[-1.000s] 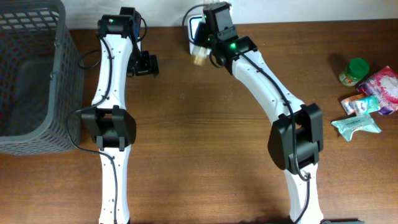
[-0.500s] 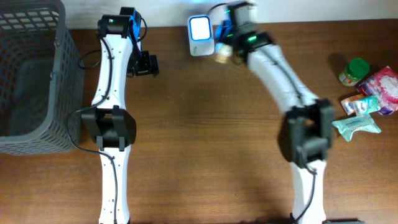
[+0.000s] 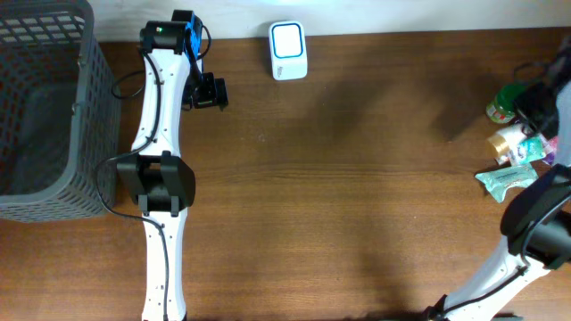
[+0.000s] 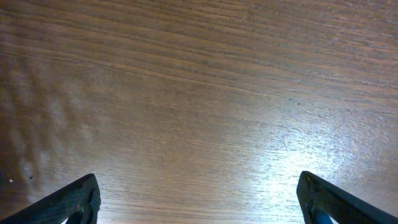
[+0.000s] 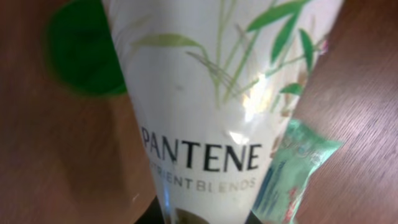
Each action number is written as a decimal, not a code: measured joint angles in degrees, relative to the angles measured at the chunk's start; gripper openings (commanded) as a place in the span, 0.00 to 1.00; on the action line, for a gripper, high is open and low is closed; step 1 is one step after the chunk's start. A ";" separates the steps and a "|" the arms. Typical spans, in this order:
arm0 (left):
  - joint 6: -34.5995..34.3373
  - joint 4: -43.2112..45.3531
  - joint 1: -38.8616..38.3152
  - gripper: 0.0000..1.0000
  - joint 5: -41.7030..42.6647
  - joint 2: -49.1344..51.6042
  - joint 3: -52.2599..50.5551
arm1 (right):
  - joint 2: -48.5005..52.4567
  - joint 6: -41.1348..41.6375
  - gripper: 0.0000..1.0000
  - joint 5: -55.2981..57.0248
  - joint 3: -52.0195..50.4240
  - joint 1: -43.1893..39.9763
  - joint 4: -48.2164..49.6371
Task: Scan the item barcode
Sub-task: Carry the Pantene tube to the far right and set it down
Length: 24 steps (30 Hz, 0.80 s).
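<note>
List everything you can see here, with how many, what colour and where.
basket: one, grey, left edge
scanner: one, white, far edge, centre
bottle: one, white with green leaves, right edge
jar: one, green lid, right edge, partly hidden
packets: two, teal, right edge, beside bottle
table: one, brown wood
left fingers: two, black, wide apart over bare wood
right arm: one, white and black, over the right-edge items

right wrist view | white bottle [image 5: 211, 112], centre of frame | brand "PANTENE" in dark capitals, lower middle | beneath it, fainter and cut at left: "TRIENT BLENDS"
</note>
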 measured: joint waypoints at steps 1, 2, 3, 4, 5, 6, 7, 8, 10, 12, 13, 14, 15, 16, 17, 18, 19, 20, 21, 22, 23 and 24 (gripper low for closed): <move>0.00 0.02 0.00 0.99 0.00 0.00 0.00 | 0.04 -0.07 0.17 0.04 -1.36 -0.72 1.36; 0.00 0.07 0.00 0.99 0.00 0.00 0.00 | 0.15 -0.13 0.17 0.15 -4.17 -2.01 4.70; 0.00 0.02 0.00 0.99 0.00 0.00 0.00 | 0.15 -0.09 0.23 0.15 -5.86 -2.19 8.22; 0.00 0.02 0.00 0.99 0.00 0.00 0.00 | 0.15 -0.11 0.38 0.13 -6.84 -2.10 9.49; 0.00 0.02 0.00 0.99 0.00 0.00 0.00 | 0.15 -0.11 0.43 0.13 -7.37 -2.05 10.64; 0.00 0.02 0.00 0.99 0.00 0.00 0.00 | 0.15 -0.26 0.45 0.13 -7.63 -2.05 11.39; 0.00 0.04 0.00 0.99 0.00 0.00 0.00 | 0.15 -0.11 0.46 0.13 -7.63 -2.05 11.89; 0.00 0.02 0.00 0.99 0.00 0.00 0.00 | 0.15 -0.33 0.47 0.11 -7.63 -2.05 11.93; 0.00 0.02 0.00 0.99 0.00 0.00 0.00 | 0.15 -0.33 0.55 0.11 -7.52 -2.05 10.56; 0.00 0.04 0.00 0.99 0.00 0.00 0.00 | -0.46 0.02 0.65 -0.92 -7.06 -2.05 7.21; 0.00 0.04 0.00 0.99 0.02 0.00 0.00 | -0.87 -0.22 0.68 -1.42 -6.86 -2.05 6.32; 0.00 0.00 0.00 0.99 0.00 0.00 0.00 | -2.25 -0.28 0.74 -2.16 -6.78 -2.05 5.05; 0.00 0.02 0.00 0.99 0.00 0.00 0.00 | -5.11 -0.02 0.85 -3.34 -6.78 -2.05 2.97; 0.00 0.04 0.00 0.99 0.00 0.00 0.00 | -8.20 -0.28 0.99 -4.11 -6.78 -2.05 1.20; 0.00 0.00 0.00 0.99 0.00 0.00 0.00 | -13.70 0.04 0.99 -4.70 -6.40 -2.05 -1.70; 0.00 0.00 0.00 0.99 0.00 0.00 0.00 | -18.25 -0.20 0.99 -5.11 -6.14 -2.05 -4.02; 0.00 0.00 0.00 0.99 0.02 0.00 0.00 | -23.32 -0.24 0.99 -5.49 -5.25 -2.05 -7.19; 0.00 0.04 0.00 0.99 0.00 0.00 0.00 | -26.49 -0.28 0.99 -5.64 -5.16 -2.05 -9.55; 0.00 -0.02 0.00 0.99 0.00 0.00 0.00 | -29.77 -0.26 0.99 -5.68 -5.14 -1.99 -12.48; 0.00 0.02 0.00 0.99 0.00 0.00 0.00 | -34.42 -0.24 0.99 -5.73 -5.16 -1.90 -16.02; 0.00 0.00 0.00 0.99 0.00 0.00 0.00 | -38.75 -0.26 0.99 -5.70 -5.38 -1.49 -17.99; 0.00 0.02 0.00 0.99 0.00 0.00 0.00 | -42.75 -0.26 0.99 -5.70 -6.93 -0.31 -18.36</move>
